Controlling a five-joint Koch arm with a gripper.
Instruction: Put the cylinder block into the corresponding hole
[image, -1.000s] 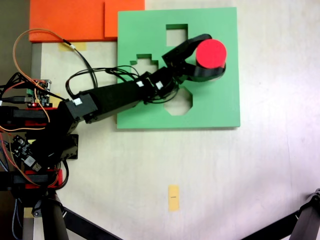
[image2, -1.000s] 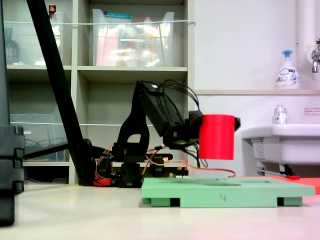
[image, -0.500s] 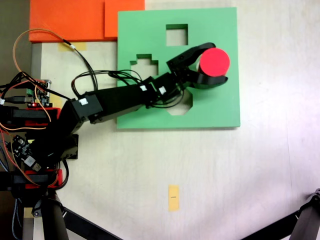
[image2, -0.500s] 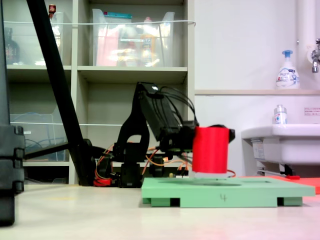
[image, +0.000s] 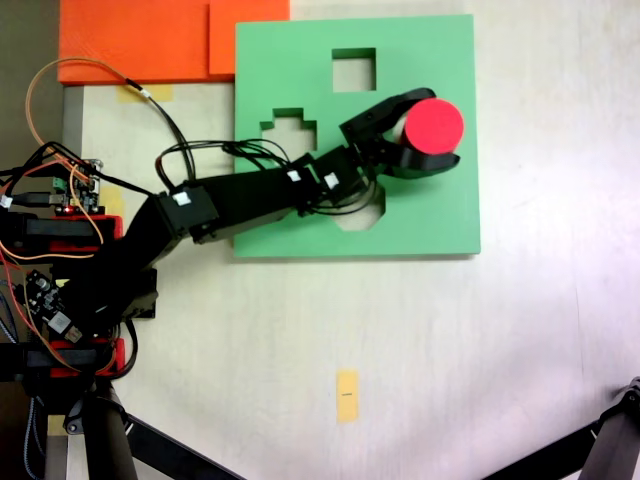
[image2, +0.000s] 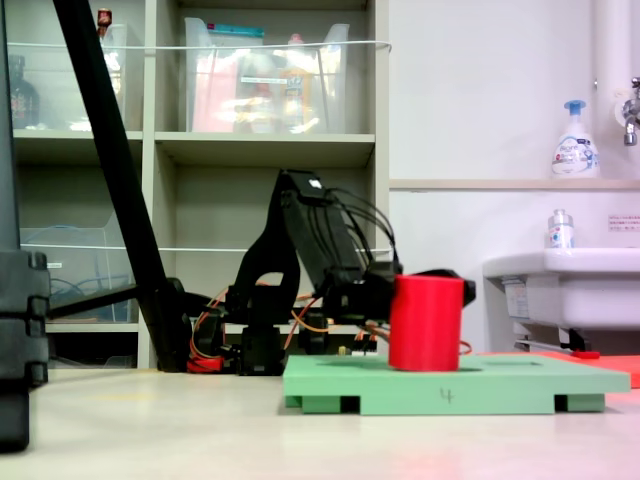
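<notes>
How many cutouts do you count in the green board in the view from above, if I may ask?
3 show: a square cutout near the top edge, a cross cutout at left, an octagonal cutout partly under the arm. The cylinder block may hide a fourth.

block (image: 434, 124) — between the jaws of the gripper (image: 425, 130), upright | board (image: 440, 220) — under them | square hole (image: 354, 69) — up-left of jaws, top-down fixed view

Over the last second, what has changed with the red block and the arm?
The gripper has carried the short red foam cylinder straight down: it hung well above the flat green foam board and now its base sits at or in the board's top surface, shifted slightly right in the top-down fixed view. The gripper stays clamped on it. The board has not moved.
</notes>
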